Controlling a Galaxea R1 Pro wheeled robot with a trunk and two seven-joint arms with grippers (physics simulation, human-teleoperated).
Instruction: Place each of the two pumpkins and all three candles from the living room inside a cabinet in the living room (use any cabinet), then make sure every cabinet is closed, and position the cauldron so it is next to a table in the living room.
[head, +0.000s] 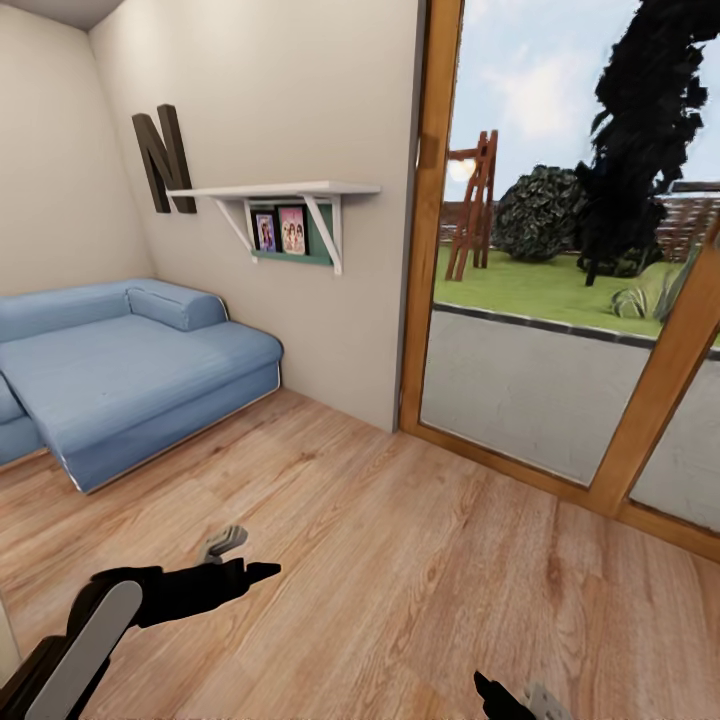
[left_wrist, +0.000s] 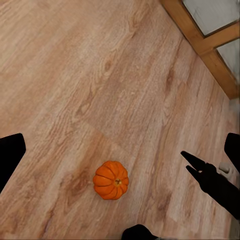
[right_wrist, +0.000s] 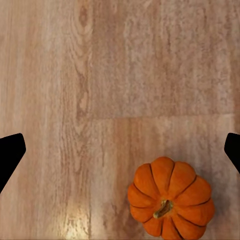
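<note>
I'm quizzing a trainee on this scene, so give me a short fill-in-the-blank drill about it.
1. The pumpkin sits directly on the wooden ____.
2. The sofa against the wall is coloured ____.
3. The big dark letter on the wall above the sofa is ____.
4. The right claw looks down on the pumpkin with its fingers spread ____.

Missing words: floor; blue; N; open

The wooden floor (head: 400, 560) lies bare and open ahead of both arms, with wide room to pass. A blue sofa (head: 130, 370) blocks the floor's far left side, and a wall shelf (head: 290, 190) juts out above its end. The wooden door frame (head: 440, 200) and glass bound the floor's right edge. One pumpkin (right_wrist: 170, 200) sits alone on the boards, free floor all round it, below the right hand's (right_wrist: 120, 150) spread fingers.
</note>
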